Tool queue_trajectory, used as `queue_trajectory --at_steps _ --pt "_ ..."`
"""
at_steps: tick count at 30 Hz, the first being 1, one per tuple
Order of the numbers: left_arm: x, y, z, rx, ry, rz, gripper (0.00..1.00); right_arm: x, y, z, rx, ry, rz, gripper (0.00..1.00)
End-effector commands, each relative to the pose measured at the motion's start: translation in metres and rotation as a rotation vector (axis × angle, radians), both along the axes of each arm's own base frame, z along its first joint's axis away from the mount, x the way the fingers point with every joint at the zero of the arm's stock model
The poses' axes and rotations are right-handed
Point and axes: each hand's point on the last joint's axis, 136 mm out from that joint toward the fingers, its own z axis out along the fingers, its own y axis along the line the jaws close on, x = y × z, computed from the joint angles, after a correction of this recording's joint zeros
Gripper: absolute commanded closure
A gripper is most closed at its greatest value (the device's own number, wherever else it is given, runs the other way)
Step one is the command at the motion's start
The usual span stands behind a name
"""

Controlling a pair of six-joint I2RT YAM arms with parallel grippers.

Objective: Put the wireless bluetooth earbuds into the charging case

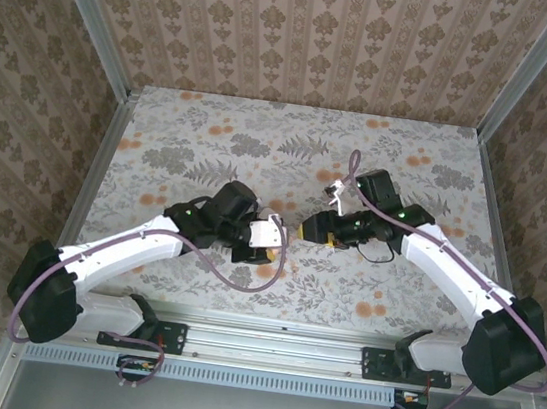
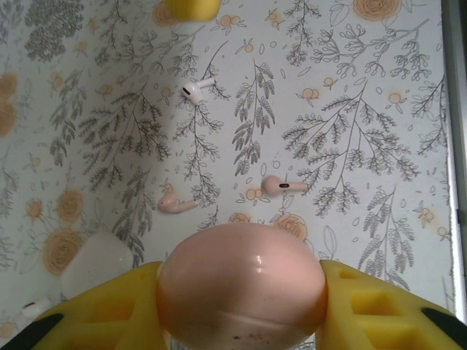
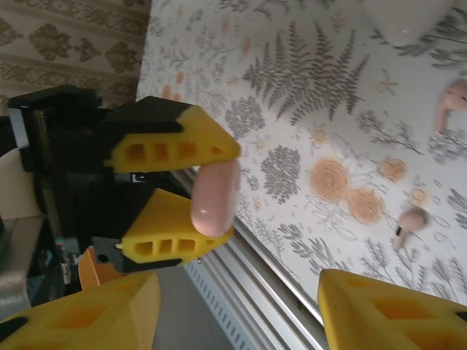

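Currently your left gripper (image 2: 241, 310) clamps the pink rounded piece (image 3: 215, 197), seemingly presenting it to your empty, parted right gripper (image 3: 241, 310); 2 white earbuds (image 2: 197, 89) and the white case (image 2: 95, 262) lie on the table (image 2: 387, 240).

Camera layout: one fixed high view and two wrist views close to the worktop (image 1: 261, 142).

The top camera looks down from above and behind the arm bases and takes in every edge. The left wrist camera looks past the left gripper (image 2: 241, 292) along the surface, close in. The right wrist camera looks over the right gripper (image 3: 241, 306) toward the near edge, tilted. Both wrist views share the pink disc (image 3: 215, 191) and two pink earbuds (image 2: 283, 186).
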Motion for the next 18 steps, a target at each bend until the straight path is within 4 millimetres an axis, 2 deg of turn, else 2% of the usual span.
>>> queue_trajectory --at_steps 1,11,18 --pt "0.006 -0.008 0.013 -0.01 -0.088 -0.038 0.65 -0.001 0.013 0.004 0.053 -0.003 0.029 0.4" --pt "0.007 -0.016 0.018 -0.036 -0.086 -0.017 0.65 -0.006 0.024 -0.018 0.018 0.029 0.029 0.45" --pt "0.009 -0.018 0.025 -0.053 -0.106 -0.017 0.65 -0.006 0.036 -0.02 0.057 0.034 0.033 0.49"
